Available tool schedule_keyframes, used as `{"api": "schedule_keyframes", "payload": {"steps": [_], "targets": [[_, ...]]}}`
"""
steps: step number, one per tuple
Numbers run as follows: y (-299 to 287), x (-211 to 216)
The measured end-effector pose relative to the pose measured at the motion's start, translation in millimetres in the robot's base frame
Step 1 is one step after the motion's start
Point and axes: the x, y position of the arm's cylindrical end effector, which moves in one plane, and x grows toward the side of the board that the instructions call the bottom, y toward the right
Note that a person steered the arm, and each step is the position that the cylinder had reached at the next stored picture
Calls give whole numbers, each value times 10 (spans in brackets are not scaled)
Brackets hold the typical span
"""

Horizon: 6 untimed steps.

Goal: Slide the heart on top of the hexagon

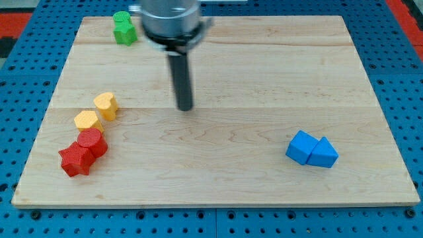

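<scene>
Eight small coloured blocks lie on a pale wooden board (264,73) that rests on a blue pegboard surface (26,218). My tip (184,108), the lower end of a straight dark rod hanging from a grey metal cylinder at the view's top, sits on bare wood a little left of the board's centre; the arm carries no pincer, so there is nothing to open or close. Well to the left of my tip, near the board's left edge, a yellow heart (106,104) stands just above and to the right of a yellow hexagon (86,120), the two touching or nearly touching. My tip is apart from the heart, at about the same height in the view. Directly below the yellow pair, a red cylinder (92,141) presses against a red star (75,160), which lies toward the view's bottom left. At the top left corner of the board, a green star touching a round green block (123,28) sits beside the grey cylinder. Far off on the view's right, a blue cube (302,147) touches a blue triangular block (324,153).
</scene>
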Motion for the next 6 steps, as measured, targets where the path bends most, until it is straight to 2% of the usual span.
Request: {"api": "schedule_keyframes", "payload": {"steps": [1,3,4,5,6], "targets": [[166,352],[-1304,-78],[-1771,-330],[-1988,-548],[-2082,-388]]}}
